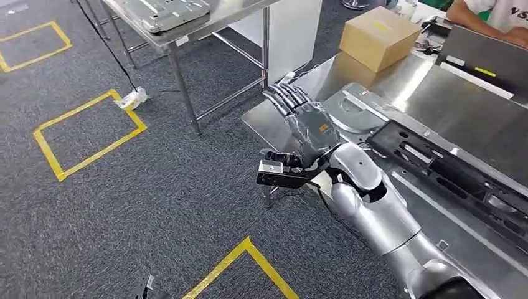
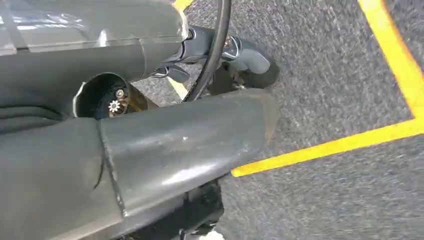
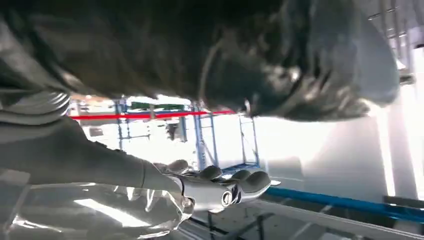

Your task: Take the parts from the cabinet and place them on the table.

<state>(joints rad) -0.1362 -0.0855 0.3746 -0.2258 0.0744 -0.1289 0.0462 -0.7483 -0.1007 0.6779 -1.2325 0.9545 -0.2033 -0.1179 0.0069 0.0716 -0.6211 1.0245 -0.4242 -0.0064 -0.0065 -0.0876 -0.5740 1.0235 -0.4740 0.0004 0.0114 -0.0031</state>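
Right hand (image 1: pixel 309 124) of mine is held tilted upward and empty over the near-left corner of the steel surface (image 1: pixel 429 87), fingers (image 1: pixel 283 94) stretched out straight and side by side, palm facing down toward the grey metal part (image 1: pixel 364 112) that lies at that corner. From the right wrist camera I see the same fingers (image 3: pixel 235 186) extended, with nothing between them and the thumb. A long black part (image 1: pixel 448 171) rests on the grey one, running toward the surface's right edge, and a cardboard box (image 1: pixel 380 36) stands at the far edge, well apart from my hand.

I judge the parts here are set down and this hand is free. To do the step well I should lift straight up before swinging away, so no finger catches the raised rim of the grey part or drags it off the corner. A person's arm (image 1: pixel 485 18) rests at the far-right corner, so I should keep my elbow in.

My left hand (image 2: pixel 150 150) points at the carpet (image 1: pixel 124 205); I cannot tell how its fingers lie.
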